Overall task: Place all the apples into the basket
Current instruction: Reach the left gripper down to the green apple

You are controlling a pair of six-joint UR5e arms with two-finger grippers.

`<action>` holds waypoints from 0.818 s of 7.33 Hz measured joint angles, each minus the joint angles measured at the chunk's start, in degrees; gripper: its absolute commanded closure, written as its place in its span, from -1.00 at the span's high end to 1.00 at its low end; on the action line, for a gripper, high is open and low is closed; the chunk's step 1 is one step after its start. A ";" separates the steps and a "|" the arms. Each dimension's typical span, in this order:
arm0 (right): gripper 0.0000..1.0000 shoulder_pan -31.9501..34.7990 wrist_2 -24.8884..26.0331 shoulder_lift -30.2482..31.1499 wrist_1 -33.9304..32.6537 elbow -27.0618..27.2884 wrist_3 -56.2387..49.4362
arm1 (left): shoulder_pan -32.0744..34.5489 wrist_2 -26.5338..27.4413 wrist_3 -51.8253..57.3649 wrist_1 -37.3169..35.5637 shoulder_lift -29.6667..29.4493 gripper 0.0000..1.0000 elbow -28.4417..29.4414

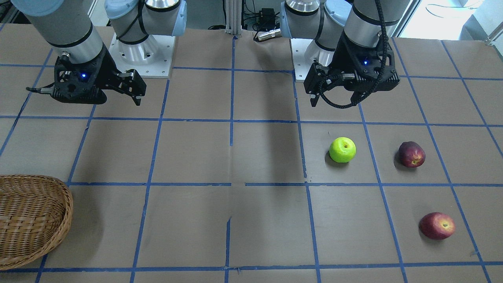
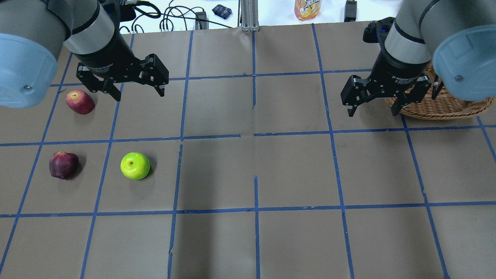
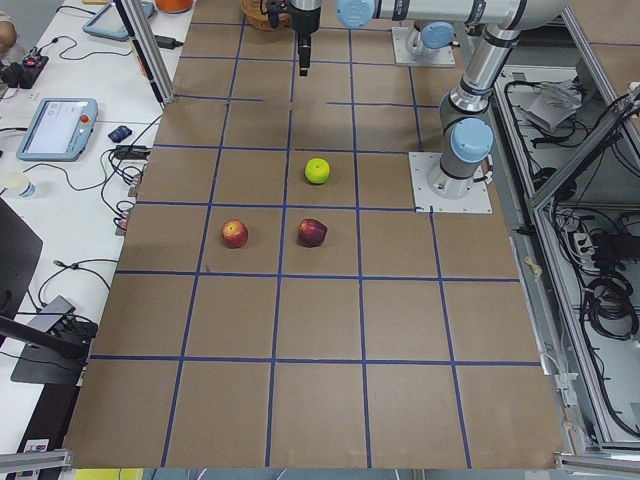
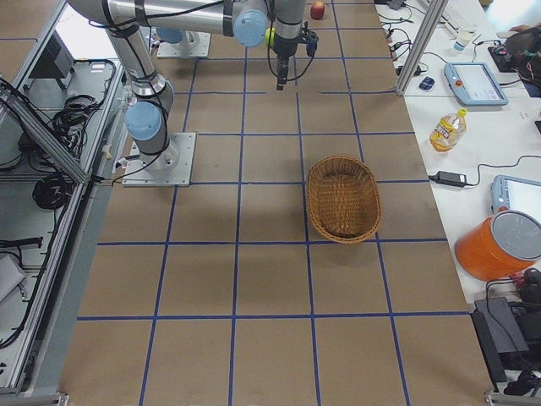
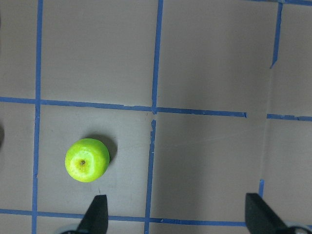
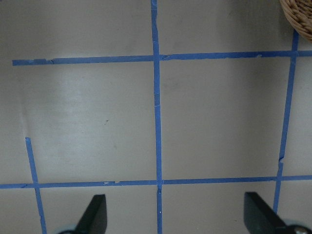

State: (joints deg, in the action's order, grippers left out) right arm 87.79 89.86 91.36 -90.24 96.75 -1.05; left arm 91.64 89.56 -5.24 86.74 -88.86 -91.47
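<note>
Three apples lie on the table's left half: a lime-green apple [image 2: 135, 166] [image 1: 342, 149] [image 5: 87, 160], a dark maroon apple [image 2: 63, 165] [image 1: 411, 154] and a red apple with a yellowish stem patch [image 2: 80, 102] [image 1: 437, 226]. My left gripper [image 2: 138, 95] [image 1: 314, 100] hovers open and empty above the table, the green apple beyond its fingertips in the left wrist view. The wicker basket [image 2: 438, 104] [image 1: 31, 220] [image 4: 342, 199] sits empty at the far right. My right gripper [image 2: 372, 113] [image 1: 137, 100] hangs open and empty just left of the basket's rim [image 6: 298, 19].
Blue tape lines grid the brown table. The arms' base plates [image 1: 141, 55] stand at the robot's edge. A side bench beyond the far edge holds a bottle [image 4: 445, 128], an orange container [image 4: 494, 245], tablets and cables.
</note>
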 measured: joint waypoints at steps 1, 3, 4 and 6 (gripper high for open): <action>1.00 0.01 -0.12 0.02 0.12 -0.17 0.00 | -0.03 0.02 0.04 0.39 0.05 1.00 0.01; 1.00 0.01 -0.29 0.27 0.52 -0.65 0.06 | -0.19 0.13 0.64 0.67 0.26 1.00 -0.47; 1.00 0.01 -0.23 0.41 0.56 -0.73 0.08 | -0.68 0.35 2.13 1.24 0.42 1.00 -1.34; 1.00 0.02 0.15 0.54 0.61 -0.56 0.07 | -4.79 0.42 8.08 1.37 0.55 1.00 -6.59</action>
State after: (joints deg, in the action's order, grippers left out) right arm 87.80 90.01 91.91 -89.63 96.19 -0.98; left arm 86.85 89.98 2.84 88.11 -88.31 -98.06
